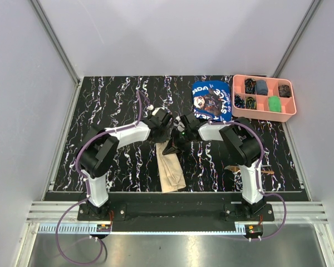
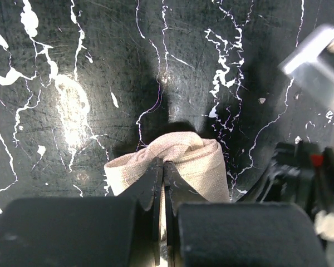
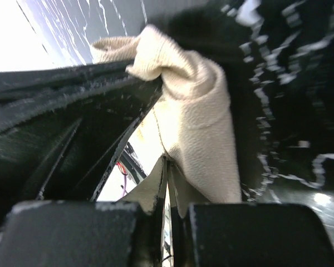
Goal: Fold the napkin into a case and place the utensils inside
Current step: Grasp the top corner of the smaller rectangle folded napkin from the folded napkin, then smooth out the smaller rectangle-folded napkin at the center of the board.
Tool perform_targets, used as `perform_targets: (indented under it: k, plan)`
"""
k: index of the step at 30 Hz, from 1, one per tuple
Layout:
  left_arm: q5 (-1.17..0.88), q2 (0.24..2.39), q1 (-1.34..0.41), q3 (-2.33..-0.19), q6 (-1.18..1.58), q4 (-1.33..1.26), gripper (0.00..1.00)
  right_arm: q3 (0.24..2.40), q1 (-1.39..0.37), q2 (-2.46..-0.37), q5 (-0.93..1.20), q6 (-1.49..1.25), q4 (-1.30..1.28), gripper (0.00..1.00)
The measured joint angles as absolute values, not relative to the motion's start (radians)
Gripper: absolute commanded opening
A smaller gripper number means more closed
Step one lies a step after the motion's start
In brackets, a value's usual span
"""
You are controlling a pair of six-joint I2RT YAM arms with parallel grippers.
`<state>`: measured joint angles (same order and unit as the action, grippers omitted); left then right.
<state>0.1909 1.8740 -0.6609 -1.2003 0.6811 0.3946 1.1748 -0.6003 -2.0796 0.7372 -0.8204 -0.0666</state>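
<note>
My left gripper [image 1: 166,131] sits over the middle of the black marbled table [image 1: 108,105], its jaws pressed together on a bunched fold of the napkin [image 1: 171,169]. From my left wrist I see my two dark fingers [image 2: 150,183] meeting with beige cloth pinched between them, and a rolled hump of it bulges just past the tips. The napkin lies as a narrow, layered beige strip running from the near edge of the table up toward my two grippers, with its far end gathered where I hold it. My right gripper [image 1: 181,134] is just beside the left one, the two nearly tip to tip, and it is clamped on the same gathered end. The right wrist view shows those jaws closed on a thin edge of the cloth, with the rest draped up and over to the right. Farther right and toward the back, a blue printed cloth [image 1: 211,100] lies flat, and just beside it stands a pink tray [image 1: 263,115] with small items in its compartments
</note>
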Motion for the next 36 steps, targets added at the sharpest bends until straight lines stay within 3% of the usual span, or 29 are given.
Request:
perform_targets:
  k: [6, 9, 13, 19, 21, 24, 34, 36]
  plan:
    - [0.195, 1.834, -0.654, -1.2, 0.672, 0.436, 0.48, 1.175, -0.574, -2.079, 0.736, -0.799, -0.073, 0.06]
    - [0.195, 1.773, -0.652, -1.195, 0.67, 0.456, 0.52, 1.181, -0.573, -2.077, 0.733, -0.773, -0.091, 0.09]
    - [0.197, 1.658, -0.647, -1.175, 0.672, 0.48, 0.51, 1.211, -0.573, -2.061, 0.715, -0.706, -0.168, 0.2]
    - [0.194, 1.519, -0.637, -1.037, 0.695, 0.462, 0.36, 1.268, -0.575, -2.014, 0.656, -0.559, -0.322, 0.48]
    - [0.17, 1.505, -0.62, -0.965, 0.711, 0.444, 0.36, 1.285, -0.582, -1.989, 0.617, -0.5, -0.384, 0.55]
    - [0.089, 1.5, -0.561, -0.844, 0.742, 0.39, 0.35, 1.315, -0.612, -1.963, 0.548, -0.415, -0.467, 0.61]
    - [-0.104, 1.515, -0.448, -0.774, 0.835, 0.227, 0.33, 1.402, -0.772, -1.963, 0.31, -0.331, -0.611, 0.59]
    - [-0.123, 1.535, -0.437, -0.774, 0.847, 0.203, 0.32, 1.422, -0.796, -1.965, 0.262, -0.329, -0.621, 0.54]
